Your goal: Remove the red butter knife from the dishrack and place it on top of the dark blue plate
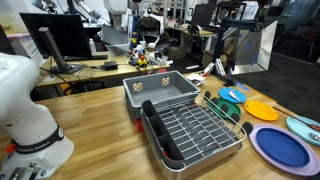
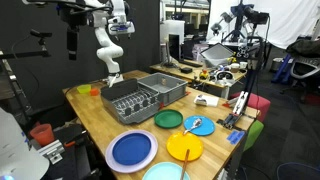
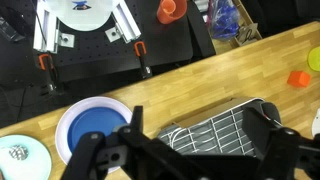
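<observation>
A pale wooden table (image 3: 230, 60) carries everything. It stands in a crowded lab, with monitors (image 1: 60, 38) and desks behind it in an exterior view and a black curtain (image 2: 35, 50) along one side.

The gripper (image 3: 197, 118) hangs high above the table, its 2 dark fingers (image 3: 134, 125) spread wide with nothing held between them. Directly beneath it, running from the gap toward the finger on the view's right, lies the dishrack (image 3: 215, 130). Only 1 end of its wire grid shows in the wrist view, and the rest is covered by the gripper body. Beside the opposite finger, and partly covered by it, sits the dark blue plate (image 3: 90, 125), plain blue over the part that shows. Farther out on that side, a pale plate (image 3: 18, 155) is cut off by the frame edge. Beyond the right-hand finger, a small orange block (image 3: 298, 78) stands on the wood.

In both exterior views the rack sits just beside a grey tub (image 1: 160, 88). The red butter knife shows only its handle, in the rack's utensil slot in one exterior view. In the other exterior view, the dark gripper hangs at the upper left against the black curtain.
</observation>
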